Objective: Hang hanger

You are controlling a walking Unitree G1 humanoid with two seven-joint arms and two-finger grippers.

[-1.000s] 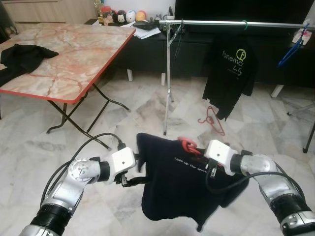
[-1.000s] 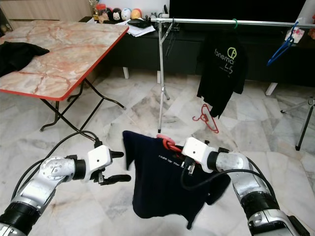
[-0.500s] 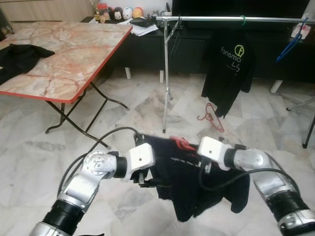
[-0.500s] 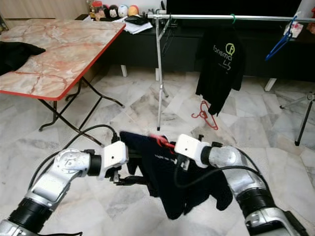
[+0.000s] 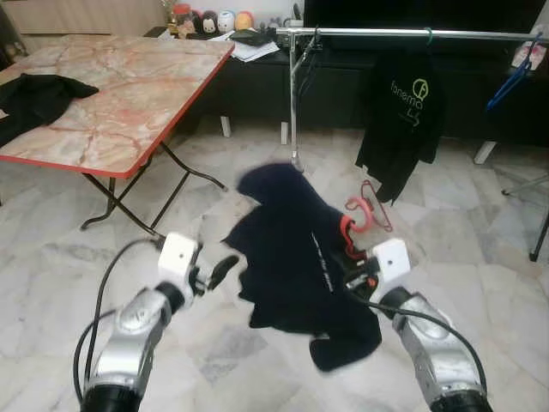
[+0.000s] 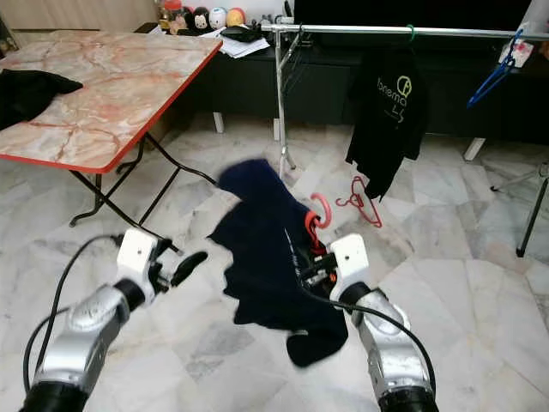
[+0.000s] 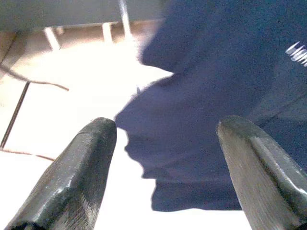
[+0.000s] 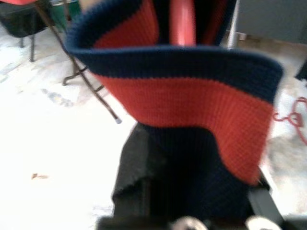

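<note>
Right gripper (image 5: 353, 273) clamped on the neck of a red plastic hanger (image 5: 346, 230) carrying a dark navy t-shirt with small white print (image 5: 292, 253), held up mid-air over the white marble floor (image 5: 69, 266); shirt blurred, bunched and tilted, its lower part drooping toward the floor. Right wrist view: the shirt's navy and red ribbed collar (image 8: 192, 96) right against the camera, hanger stem (image 8: 182, 21) above it. Left gripper (image 5: 219, 268) just beside the shirt's left edge, fingers (image 7: 81, 167) spread apart with nothing between them, not touching the cloth. Silver metal clothes rail (image 5: 412, 33) well apart at the back, a black t-shirt with green logo (image 5: 407, 112) hanging on it, a blue hanger (image 5: 513, 79) at its right end. Another red hanger (image 5: 371, 206) lies on the floor below the black shirt. Pink marble-top folding table with red edge (image 5: 111, 94) to the left, black cloth (image 5: 34, 96) on it
</note>
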